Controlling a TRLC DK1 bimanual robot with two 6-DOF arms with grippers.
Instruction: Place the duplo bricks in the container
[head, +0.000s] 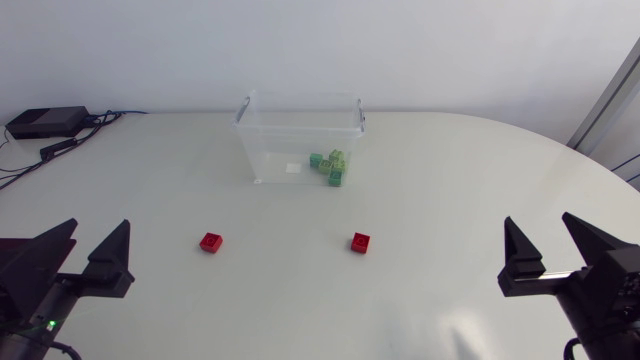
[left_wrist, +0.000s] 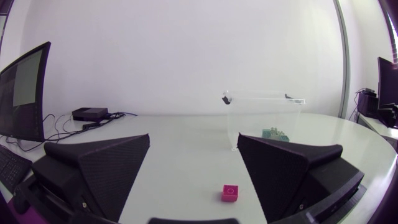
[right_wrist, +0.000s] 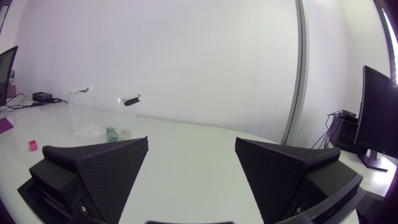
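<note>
White tabletop (head: 450, 190), plain wall behind. The clear container (head: 268, 150) sits at the far middle, with a clump of green bricks (head: 331, 166) already inside toward its right end. Two are not in yet: the left red brick (head: 211, 241) and the right red brick (head: 361, 242), both on the near side of the container and well apart from it and from each other.

Left tool (head: 100, 230) is wide open with nothing in it, at the near left corner. Right tool (head: 538, 222) is the same, at the near right.

Looks like the first pick. Suggested approach:
- Each arm takes the brick on its own side, one at a time, so they don't crowd over the container.
- Come straight down with the fingers square to the brick's flat sides, not its corners.
- Grip low on the body, under the studs.
- Lift clear over the rim.
- Release low over the bare left part so it doesn't bounce off the green pile.
</note>
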